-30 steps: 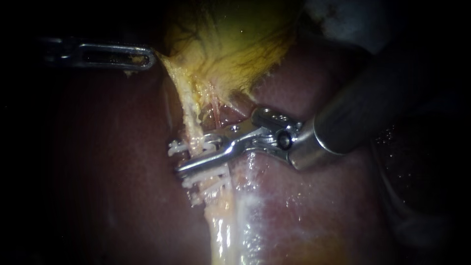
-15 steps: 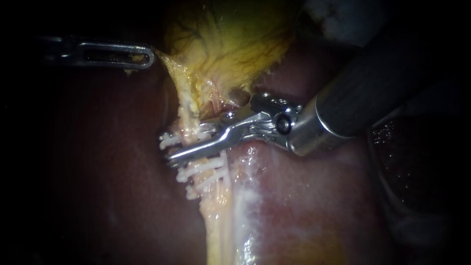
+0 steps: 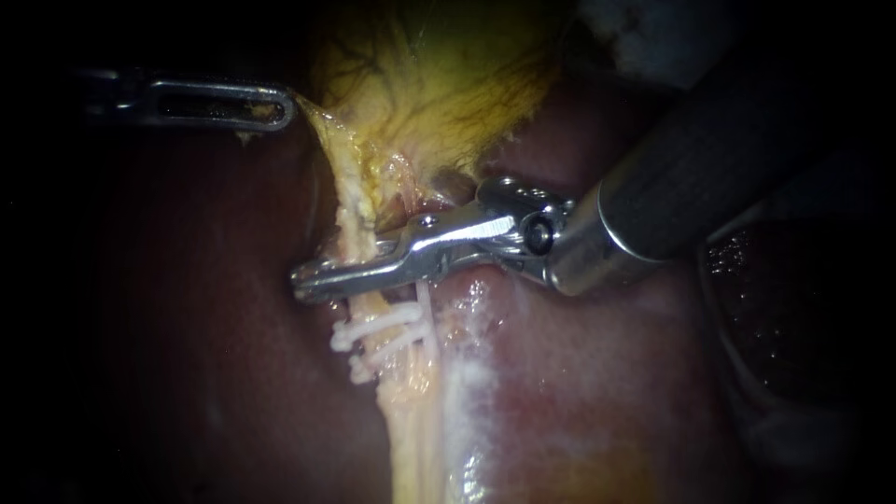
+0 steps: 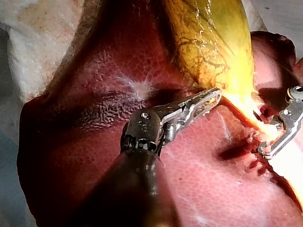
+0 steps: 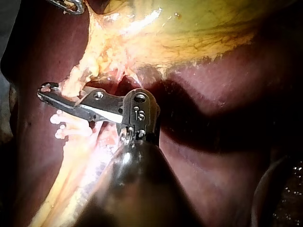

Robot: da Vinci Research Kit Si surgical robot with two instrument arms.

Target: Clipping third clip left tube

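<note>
My right instrument [image 3: 301, 280] reaches in from the upper right, and its jaws lie closed across the pale yellow left tube [image 3: 353, 219]. In the right wrist view a sliver of white clip [image 5: 106, 114] shows between those jaws [image 5: 46, 90]. Just below them, two white clips [image 3: 381, 324] sit on the same tube, one under the other. My left instrument [image 3: 285, 107] stays at the upper left, shut on the gallbladder's edge [image 4: 222, 97] and holding the strand taut. The yellow-green gallbladder [image 3: 448, 84] hangs above.
Dark red liver [image 3: 579, 373] surrounds the tube on both sides. A thinner pink tube [image 3: 411, 201] runs just right of the yellow one, behind the right instrument's jaws. White gauze [image 4: 28, 47] lies beyond the liver's edge in the left wrist view.
The right instrument's jaws, earlier open around the tube with a white clip in them, have slid further left across it and closed. The left instrument has held still.
</note>
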